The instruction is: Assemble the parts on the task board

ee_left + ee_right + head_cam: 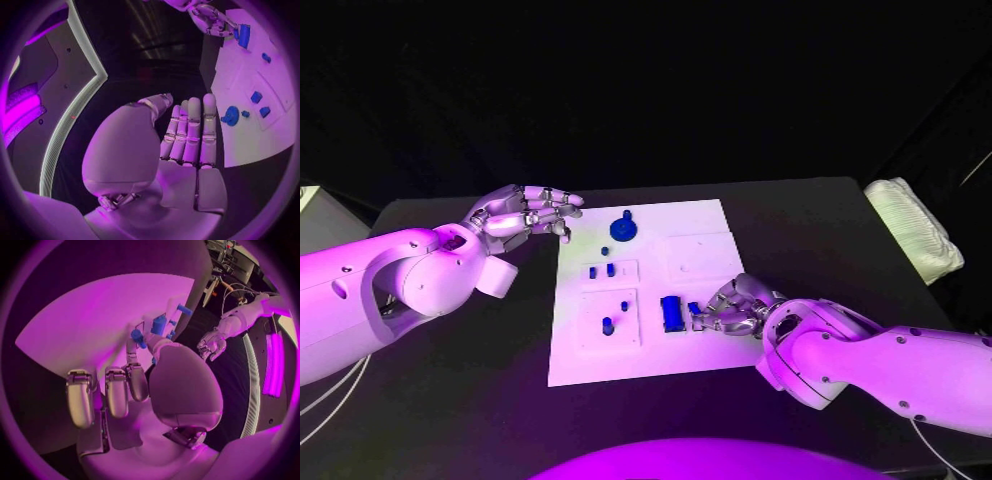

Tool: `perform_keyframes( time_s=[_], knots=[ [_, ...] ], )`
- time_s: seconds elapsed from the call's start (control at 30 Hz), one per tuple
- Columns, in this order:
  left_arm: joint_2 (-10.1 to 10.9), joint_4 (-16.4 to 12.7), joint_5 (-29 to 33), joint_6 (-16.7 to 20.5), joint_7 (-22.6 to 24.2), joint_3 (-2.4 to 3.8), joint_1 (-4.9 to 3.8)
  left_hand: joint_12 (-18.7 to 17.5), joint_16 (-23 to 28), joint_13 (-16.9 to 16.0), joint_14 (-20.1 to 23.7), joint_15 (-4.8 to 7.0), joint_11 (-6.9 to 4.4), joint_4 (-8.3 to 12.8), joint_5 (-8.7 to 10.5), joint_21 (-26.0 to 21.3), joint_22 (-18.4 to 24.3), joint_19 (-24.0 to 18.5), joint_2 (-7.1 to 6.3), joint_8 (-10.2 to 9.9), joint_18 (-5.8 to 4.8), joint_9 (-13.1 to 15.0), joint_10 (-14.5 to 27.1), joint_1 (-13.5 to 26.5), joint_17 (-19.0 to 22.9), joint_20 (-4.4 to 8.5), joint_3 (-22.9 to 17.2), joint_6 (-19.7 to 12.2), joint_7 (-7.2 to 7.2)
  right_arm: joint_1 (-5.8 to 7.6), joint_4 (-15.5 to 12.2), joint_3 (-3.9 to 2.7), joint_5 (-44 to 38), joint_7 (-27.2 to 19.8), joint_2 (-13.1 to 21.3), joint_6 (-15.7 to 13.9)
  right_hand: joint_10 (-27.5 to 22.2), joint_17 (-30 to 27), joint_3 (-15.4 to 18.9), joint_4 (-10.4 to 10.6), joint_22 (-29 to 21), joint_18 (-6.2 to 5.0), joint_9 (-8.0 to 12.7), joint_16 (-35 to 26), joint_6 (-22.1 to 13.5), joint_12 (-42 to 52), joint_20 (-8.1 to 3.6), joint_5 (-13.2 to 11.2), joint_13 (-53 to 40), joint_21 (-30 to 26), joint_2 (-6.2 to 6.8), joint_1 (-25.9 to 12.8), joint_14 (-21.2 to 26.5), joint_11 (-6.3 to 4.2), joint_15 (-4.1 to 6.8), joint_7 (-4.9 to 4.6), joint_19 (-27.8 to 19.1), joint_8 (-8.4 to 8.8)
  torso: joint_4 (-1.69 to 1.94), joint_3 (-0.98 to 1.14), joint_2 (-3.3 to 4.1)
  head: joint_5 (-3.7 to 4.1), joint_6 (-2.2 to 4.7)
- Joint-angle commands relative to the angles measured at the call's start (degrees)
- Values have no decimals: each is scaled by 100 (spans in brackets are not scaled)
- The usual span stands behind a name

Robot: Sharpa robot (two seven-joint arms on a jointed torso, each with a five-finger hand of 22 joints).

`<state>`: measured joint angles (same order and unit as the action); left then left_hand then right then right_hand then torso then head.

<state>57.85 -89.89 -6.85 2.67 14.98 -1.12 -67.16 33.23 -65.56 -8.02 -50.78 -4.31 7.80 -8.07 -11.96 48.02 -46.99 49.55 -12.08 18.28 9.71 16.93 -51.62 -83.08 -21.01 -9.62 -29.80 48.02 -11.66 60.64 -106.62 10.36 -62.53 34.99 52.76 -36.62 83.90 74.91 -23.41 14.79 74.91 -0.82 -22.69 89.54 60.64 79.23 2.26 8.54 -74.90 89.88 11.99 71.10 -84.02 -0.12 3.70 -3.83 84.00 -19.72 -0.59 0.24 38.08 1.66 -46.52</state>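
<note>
The white task board (708, 222) lies mid-worktop (473, 380); the left hand (524, 213) hovers empty, fingers apart, and the right hand (730, 306) pinches a small blue part (694, 308).

Dark room, black counter (473, 390) under purple light

The counter fills the middle of the head view, its far edge running straight across and its corners rounded. Behind it everything is black, with faint folds like a dark curtain at the upper right. A folded white cloth (916, 228) lies at the counter's right edge, partly hanging past it. At the far left edge a pale object (309, 205) shows a small corner; what it is cannot be told
</note>
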Motion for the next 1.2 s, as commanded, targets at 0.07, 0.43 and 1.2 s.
perform_keyframes(
  time_s=[0.07,0.43,1.2],
  knots=[
    [1,-21,-14,-94,25,3,2,18,27,-8,-12,27,-4,29,-14,-36,7,33,12,25,82,-9,44,-11,-7,4,20,-34,22,-7,-24,0,-46,5,-29,80,194,1482,10,3,1509,82,-10,34,4,23,-11,-13,-993,12,-7,-71,-592,-2,15,-40,600,-37,2,0,1,-3,2],
    [10,-20,-14,-94,12,3,1,24,29,-13,-13,25,0,24,-15,-38,8,34,12,21,81,-13,54,-3,-8,4,22,-44,17,-7,-43,0,-46,-27,-36,73,199,1485,75,41,1509,82,-22,35,2,29,-10,-19,-999,12,26,-221,-593,3,13,-47,600,-47,-4,1,-3,-10,1],
    [5,-8,-10,-85,-11,3,1,38,34,-25,-16,17,9,-1,-19,-48,13,36,15,2,78,-28,84,28,-12,0,27,-80,4,-7,-13,0,-97,-205,115,387,176,1457,245,-244,1509,82,-52,22,-37,-26,-13,1,-987,12,168,-16,-586,-9,22,-32,600,-69,0,3,-5,4,-2]
  ],
)
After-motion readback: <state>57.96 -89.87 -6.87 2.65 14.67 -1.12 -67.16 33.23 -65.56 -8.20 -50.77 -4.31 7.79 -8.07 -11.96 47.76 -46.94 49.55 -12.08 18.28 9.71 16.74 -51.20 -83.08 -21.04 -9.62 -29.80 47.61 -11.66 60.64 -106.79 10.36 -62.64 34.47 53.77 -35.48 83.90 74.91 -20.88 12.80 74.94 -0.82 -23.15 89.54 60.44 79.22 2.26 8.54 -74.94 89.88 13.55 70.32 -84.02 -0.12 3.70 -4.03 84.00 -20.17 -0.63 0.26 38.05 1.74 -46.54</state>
